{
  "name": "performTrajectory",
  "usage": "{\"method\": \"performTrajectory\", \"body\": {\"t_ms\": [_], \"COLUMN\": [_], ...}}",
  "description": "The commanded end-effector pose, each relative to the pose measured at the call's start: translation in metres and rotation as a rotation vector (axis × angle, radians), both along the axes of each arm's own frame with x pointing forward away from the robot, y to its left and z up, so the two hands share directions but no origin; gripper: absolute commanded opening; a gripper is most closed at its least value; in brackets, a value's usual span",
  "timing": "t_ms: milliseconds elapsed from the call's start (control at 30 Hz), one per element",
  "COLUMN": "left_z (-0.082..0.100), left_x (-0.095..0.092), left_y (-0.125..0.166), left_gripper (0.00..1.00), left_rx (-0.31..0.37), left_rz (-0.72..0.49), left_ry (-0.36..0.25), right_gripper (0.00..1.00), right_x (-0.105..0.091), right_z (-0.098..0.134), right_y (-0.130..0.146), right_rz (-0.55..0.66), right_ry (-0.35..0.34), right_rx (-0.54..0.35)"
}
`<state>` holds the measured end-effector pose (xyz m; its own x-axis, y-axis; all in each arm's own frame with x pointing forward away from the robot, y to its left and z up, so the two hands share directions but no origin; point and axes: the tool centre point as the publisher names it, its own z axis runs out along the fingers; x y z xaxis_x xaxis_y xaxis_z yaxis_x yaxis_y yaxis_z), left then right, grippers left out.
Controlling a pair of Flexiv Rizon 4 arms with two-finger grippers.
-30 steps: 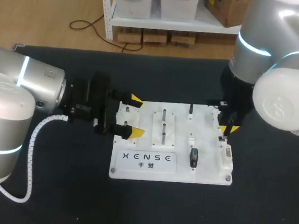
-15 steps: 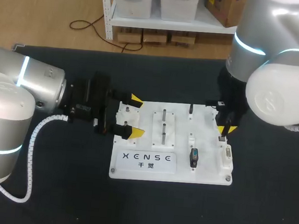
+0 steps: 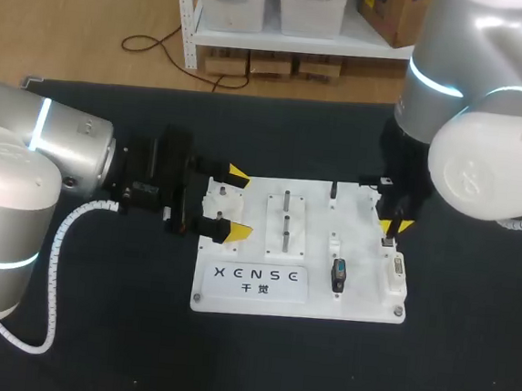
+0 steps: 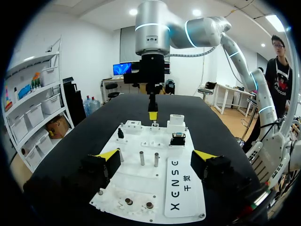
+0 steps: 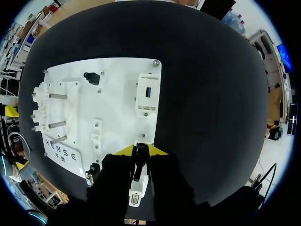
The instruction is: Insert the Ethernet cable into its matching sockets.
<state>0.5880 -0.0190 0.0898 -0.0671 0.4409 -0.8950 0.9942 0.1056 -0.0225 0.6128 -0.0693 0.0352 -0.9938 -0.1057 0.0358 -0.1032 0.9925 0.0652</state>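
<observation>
One white rectangular plastic board lies on the black table, between two silver arms with one end effector each. The left end effector is released, its two yellow-tipped fingers wide apart over the board's left edge. The right end effector hangs over the board's right edge, clenched on a slim black Ethernet cable plug. The right wrist view shows the plug, pinched between the yellow tips (in the head view the arm's bulk partly hides it). That same view counts two white socket blocks: one with a dark port ahead of the fingers, the other directly under them. Whether the plug touches the lower block cannot be told.

The head view shows three upright metal pins mid-board. Two small black fittings stand on the board, well apart. A white nameplate at the board's front left carries dark lettering: one row of letters above two smaller characters.
</observation>
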Motion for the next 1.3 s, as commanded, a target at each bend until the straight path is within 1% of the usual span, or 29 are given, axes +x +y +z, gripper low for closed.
{"method": "performTrajectory", "body": {"t_ms": [33,933,1133,1300], "left_z": [-0.001,-0.001,-0.001,-0.001], "left_x": [-0.001,-0.001,-0.001,-0.001], "left_y": [0.000,0.000,0.000,0.000], "left_gripper": [1.00,1.00,1.00,1.00], "left_rx": [-0.005,-0.005,-0.005,-0.005], "left_rz": [0.003,0.003,0.003,0.003], "left_ry": [-0.005,-0.005,-0.005,-0.005], "right_gripper": [0.00,0.00,0.00,0.00], "right_x": [0.002,0.001,0.000,-0.001], "right_z": [-0.002,-0.008,-0.011,-0.017], "right_y": [-0.001,0.001,0.002,0.001], "right_rz": [0.001,0.002,0.004,0.011], "right_ry": [-0.003,0.007,0.009,0.015], "right_rx": [0.001,0.005,0.005,0.002]}}
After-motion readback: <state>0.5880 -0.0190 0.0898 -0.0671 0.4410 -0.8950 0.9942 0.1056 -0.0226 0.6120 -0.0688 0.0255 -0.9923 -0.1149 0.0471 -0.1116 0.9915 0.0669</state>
